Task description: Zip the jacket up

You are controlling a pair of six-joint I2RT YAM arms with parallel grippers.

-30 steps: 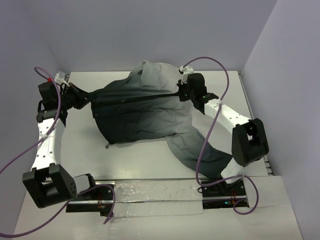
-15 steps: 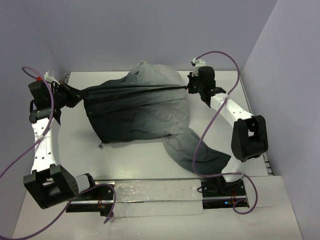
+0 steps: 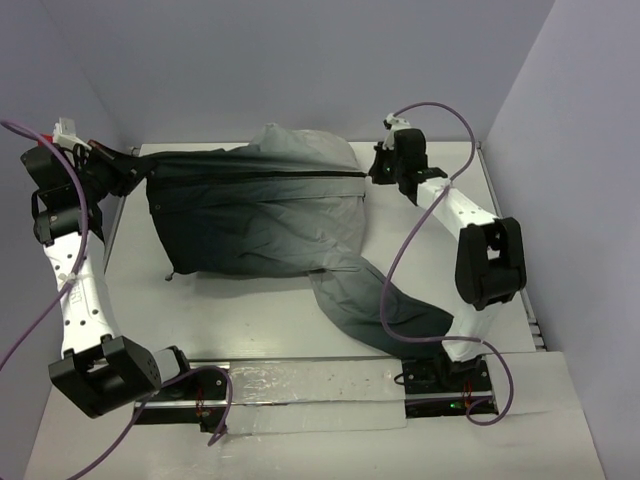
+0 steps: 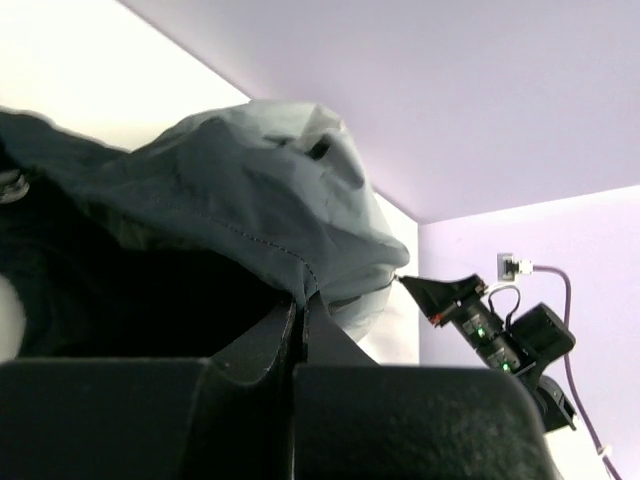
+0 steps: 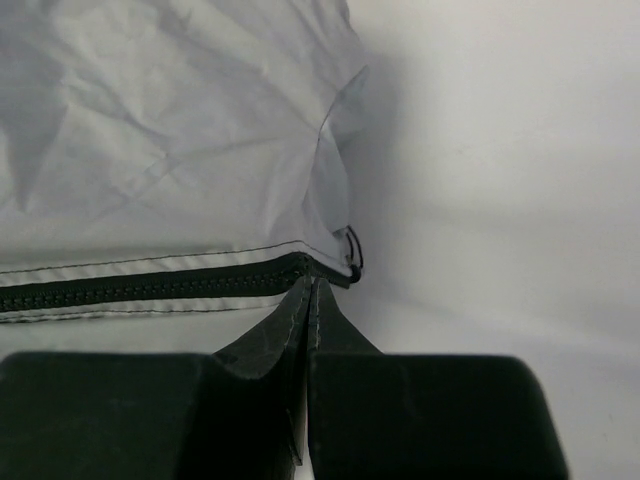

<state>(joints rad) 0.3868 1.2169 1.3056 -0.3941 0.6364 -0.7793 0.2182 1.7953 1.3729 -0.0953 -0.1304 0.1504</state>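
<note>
Soft, limp cloth: the jacket (image 3: pixel 260 215) lies on the desk (image 3: pixel 250 320), pulled taut between both hands. Left hand (image 3: pixel 128 172) is clamped tight on one end, right hand (image 3: pixel 373 172) pinched closed at the zipper's (image 5: pixel 130 290) other end. It looks light and slippery, so grip it at the seam.
</note>
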